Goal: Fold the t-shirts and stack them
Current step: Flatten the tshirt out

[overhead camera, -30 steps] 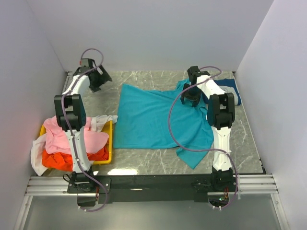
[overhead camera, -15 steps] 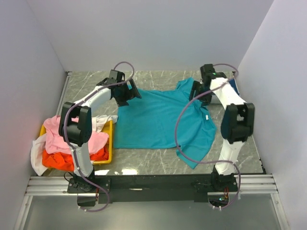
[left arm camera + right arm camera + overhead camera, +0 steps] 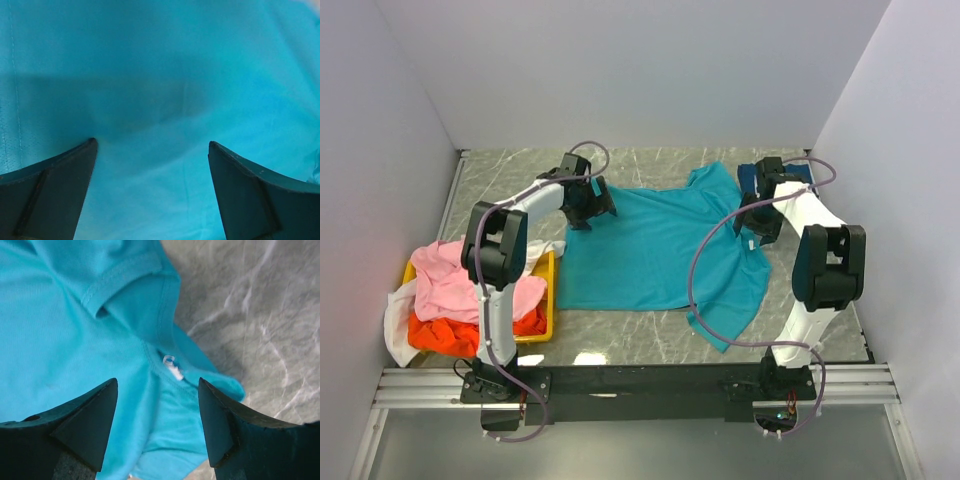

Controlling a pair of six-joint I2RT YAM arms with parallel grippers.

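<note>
Grey marble tabletop, plain pale walls around

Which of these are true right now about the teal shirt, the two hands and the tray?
1. The teal t-shirt lies spread out on the table. True.
2. The left hand is shut on the cloth. False: its fingers stand apart over the teal cloth.
3. The right hand is open over the shirt's edge. True.
4. The yellow tray is empty. False: a pink tee and an orange tee are piled in it.
</note>
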